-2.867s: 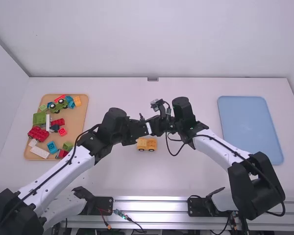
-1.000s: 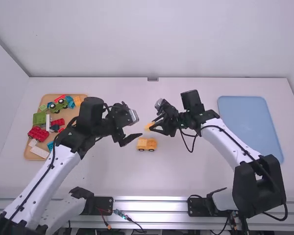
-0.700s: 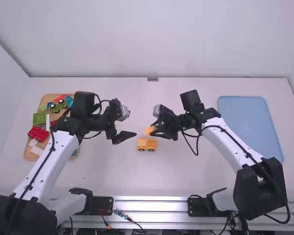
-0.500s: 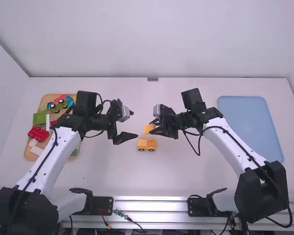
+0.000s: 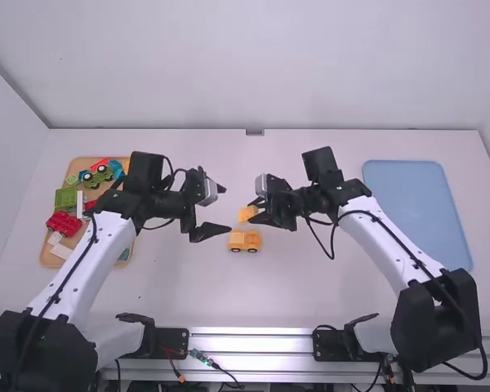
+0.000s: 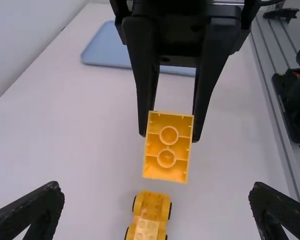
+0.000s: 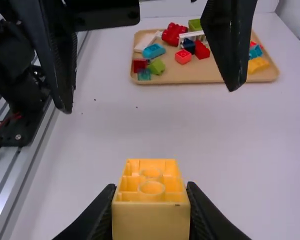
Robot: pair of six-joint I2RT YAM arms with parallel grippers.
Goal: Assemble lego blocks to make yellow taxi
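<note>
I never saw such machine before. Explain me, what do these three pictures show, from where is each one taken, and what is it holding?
You see two robot arms, a left arm and a right arm, at a white table. One picture looks down from above and behind them; the other two come from cameras on their wrists. On the table are a small yellow car, a wooden tray with colored blocks, and a blue tray. The right end effector grips a yellow block; the left wrist picture shows its hollow underside. The left end effector is open, with nothing between its fingers.
</note>
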